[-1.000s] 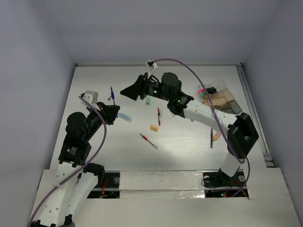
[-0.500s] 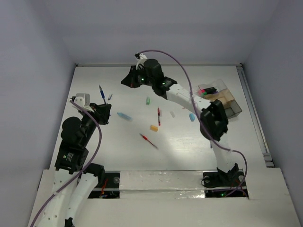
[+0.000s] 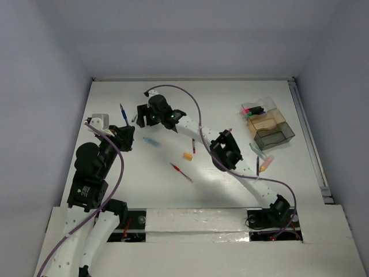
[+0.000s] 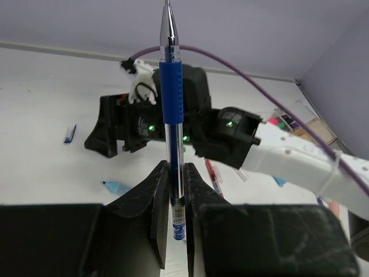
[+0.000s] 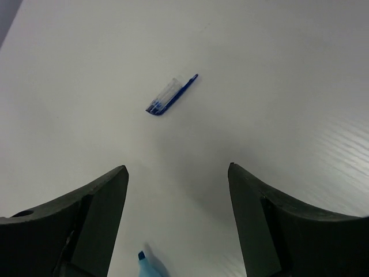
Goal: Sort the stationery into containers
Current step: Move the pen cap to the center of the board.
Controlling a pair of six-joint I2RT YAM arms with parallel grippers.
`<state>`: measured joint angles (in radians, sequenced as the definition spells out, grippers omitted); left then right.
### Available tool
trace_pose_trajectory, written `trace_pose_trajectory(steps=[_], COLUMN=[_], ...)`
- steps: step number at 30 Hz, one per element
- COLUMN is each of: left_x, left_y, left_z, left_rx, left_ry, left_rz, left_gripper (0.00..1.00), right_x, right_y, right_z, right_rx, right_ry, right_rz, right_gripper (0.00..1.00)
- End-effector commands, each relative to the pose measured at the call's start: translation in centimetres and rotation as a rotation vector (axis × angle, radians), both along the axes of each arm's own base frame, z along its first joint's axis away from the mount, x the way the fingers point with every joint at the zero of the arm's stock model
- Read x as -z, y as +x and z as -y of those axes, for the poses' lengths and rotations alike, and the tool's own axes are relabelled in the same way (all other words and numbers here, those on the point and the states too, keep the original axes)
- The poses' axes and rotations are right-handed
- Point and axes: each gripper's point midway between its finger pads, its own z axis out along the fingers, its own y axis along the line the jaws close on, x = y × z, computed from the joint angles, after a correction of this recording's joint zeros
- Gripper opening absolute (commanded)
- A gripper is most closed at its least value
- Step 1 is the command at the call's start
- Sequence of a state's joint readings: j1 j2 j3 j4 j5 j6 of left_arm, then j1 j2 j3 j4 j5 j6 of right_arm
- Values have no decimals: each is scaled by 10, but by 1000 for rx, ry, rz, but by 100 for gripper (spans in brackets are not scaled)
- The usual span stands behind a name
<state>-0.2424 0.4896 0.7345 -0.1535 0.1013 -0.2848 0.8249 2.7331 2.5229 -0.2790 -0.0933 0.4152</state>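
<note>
The blue pen (image 4: 171, 98) has a clear barrel, a blue grip sleeve and a metal tip. It stands upright with the tip pointing up, clamped low on its barrel between the fingers of the left tool (image 4: 174, 173). That tool hangs above the far-left part of the white worktop (image 3: 230, 92).

The right tool (image 5: 176, 173) has its fingers spread wide with nothing between them. It hovers just beyond the left tool and points down at a small blue pen cap (image 5: 171, 95) lying alone on the worktop. A light-blue piece (image 3: 151, 141) lies near both tools.

The right arm (image 3: 225, 153) stretches slantwise across the worktop from its base to the far left. It lies between the held pen and the container (image 3: 282, 134). A purple cable (image 3: 193, 109) loops along the arm.

The container is a clear box at the far right, well apart from both tools. Its back section holds a pink and a green highlighter (image 3: 251, 109), the middle looks tan and the front looks dark.

Counted on the worktop are two red pens (image 3: 181, 172), one of them beside the arm. There is also one orange eraser (image 3: 187, 156), two light-blue pieces and one cap. Near the container lie two small pieces, one pale green (image 3: 258, 150) and one orange-pink (image 3: 264, 167), too small to identify.
</note>
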Motion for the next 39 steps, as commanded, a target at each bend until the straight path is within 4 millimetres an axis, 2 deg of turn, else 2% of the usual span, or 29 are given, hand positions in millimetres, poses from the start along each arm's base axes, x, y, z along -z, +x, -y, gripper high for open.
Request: trace_pose_trajectory(steps=[1, 3, 4, 5, 7, 10, 11, 12, 13, 14, 15, 16, 17, 18, 19, 20, 21, 22, 23, 24, 25, 26, 27, 32, 35, 39], left_x=[-9, -4, -1, 0, 2, 1, -7, -10, -17, -19, -19, -15, -12, -8, -4, -2, -2, -5, -4, -5, -10, -9, -9, -19, -23, -21], left_y=[5, 8, 11, 12, 16, 18, 16, 14, 11, 8, 7, 7, 7, 7, 8, 9, 6, 7, 8, 6, 5, 6, 0, -4, -11, -16], left_z=[-1, -2, -4, -2, -1, -1, -2, -1, 1, 2, 4, 4, 4, 7, 9, 14, 23, 27, 31, 37, 40, 44, 52, 68, 77, 87], left_rx=[-11, -23, -31, -22, -13, -11, -11, -5, 10, 23, 34, 35, 35, 45, 57, 78, 133, 152, 171, 211, 230, 253, 311, 416, 487, 568], left_ry=[0, 3, 3, 2, -4, -10, -10, -3, -2, 3, 2, 0, -2, -16, -25, -34, -51, -62, -69, -73, -75, -77, -79, -111, -128, -135], left_rz=[42, 21, 10, 5, -13, -25, -10, -10, 8, 16, 14, 6, 2, -7, -11, -14, -15, -4, -10, -10, -1, -2, -3, 25, 46, 34], left_gripper=[0, 0, 0, 0, 0, 0, 0, 0, 0, 0, 0, 0, 0, 0, 0, 0, 0, 0, 0, 0, 0, 0, 0, 0, 0, 0], right_x=[-39, -29, -53, -38, -58, -60, -102, -73, -87, -119, -172, -164, -183, -230, -242, -235, -244, -271, -264, -270, -290, -299, -295, -320, -317, -308], right_y=[-3, 2, 3, -1, -3, -5, -9, -16, -28, -33, -46, -52, -57, -73, -76, -81, -88, -99, -107, -110, -121, -132, -141, -190, -195, -201], right_z=[-36, -33, -34, -30, -30, -20, -15, 0, 3, 7, 18, 31, 41, 56, 68, 81, 90, 104, 112, 121, 133, 137, 139, 140, 138, 133], right_rx=[-10, 21, 27, 27, 16, -16, -33, -44, -63, -101, -118, -122, -132, -141, -136, -141, -150, -157, -172, -174, -184, -228, -254, -475, -507, -569], right_ry=[58, 50, 100, 75, 97, 107, 170, 149, 199, 284, 343, 320, 346, 399, 414, 410, 428, 470, 471, 486, 528, 559, 571, 652, 660, 664], right_rz=[189, 195, 226, 207, 226, 178, 208, 158, 151, 202, 258, 246, 277, 333, 344, 331, 338, 359, 338, 340, 351, 362, 346, 324, 290, 254], right_gripper=[76, 76, 75, 74, 72, 71, 71, 71, 71, 70, 70, 69, 67, 66, 64, 61, 58, 56, 52, 49, 47, 46, 47, 69, 73, 75])
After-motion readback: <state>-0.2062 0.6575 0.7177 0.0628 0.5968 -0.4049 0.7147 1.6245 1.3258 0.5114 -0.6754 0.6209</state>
